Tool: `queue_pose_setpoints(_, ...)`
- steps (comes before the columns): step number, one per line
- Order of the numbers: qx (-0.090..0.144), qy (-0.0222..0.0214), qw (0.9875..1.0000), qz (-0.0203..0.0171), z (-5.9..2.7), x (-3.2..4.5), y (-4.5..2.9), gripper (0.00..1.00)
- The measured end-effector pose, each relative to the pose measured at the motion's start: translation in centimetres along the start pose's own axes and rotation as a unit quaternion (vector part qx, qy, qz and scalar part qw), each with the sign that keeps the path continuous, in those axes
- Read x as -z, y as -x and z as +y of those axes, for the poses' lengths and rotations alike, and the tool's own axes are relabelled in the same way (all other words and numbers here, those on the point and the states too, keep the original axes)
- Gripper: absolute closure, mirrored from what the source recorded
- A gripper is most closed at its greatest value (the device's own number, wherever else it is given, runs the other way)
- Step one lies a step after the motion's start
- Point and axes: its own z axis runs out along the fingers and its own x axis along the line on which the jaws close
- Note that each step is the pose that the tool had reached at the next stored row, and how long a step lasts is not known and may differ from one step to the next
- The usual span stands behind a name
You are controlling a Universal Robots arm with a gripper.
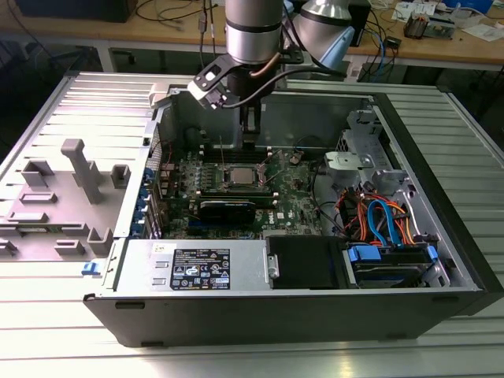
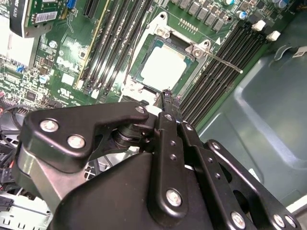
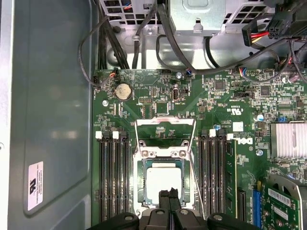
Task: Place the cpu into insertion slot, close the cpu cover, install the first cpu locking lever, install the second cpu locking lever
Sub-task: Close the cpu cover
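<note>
Over the insertion slot (image 3: 141, 184) the gripper (image 3: 169, 193) hangs, claw pressed together; dropping crooked, I'd guess, it could scrape or shift the seated cpu (image 3: 164, 179)

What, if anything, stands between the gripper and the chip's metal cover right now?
Probably nothing. The gripper hangs just above the cover, jaws together, with only open air between them, so it looks able to reach it.

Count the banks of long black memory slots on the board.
2. One bank lies along one side of the cpu, the other bank along the opposite side; the gripper may hide more.
</note>
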Motion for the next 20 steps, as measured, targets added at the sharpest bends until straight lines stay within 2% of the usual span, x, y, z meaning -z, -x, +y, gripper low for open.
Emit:
queue_pose_setpoints(10, 0.0, 0.0, 1.0, 0.0, 0.12, 0.0, 0.0, 0.89)
queue_pose_setpoints(20, 0.0, 0.0, 1.0, 0.0, 1.09, -0.03, -0.01, 0.89)
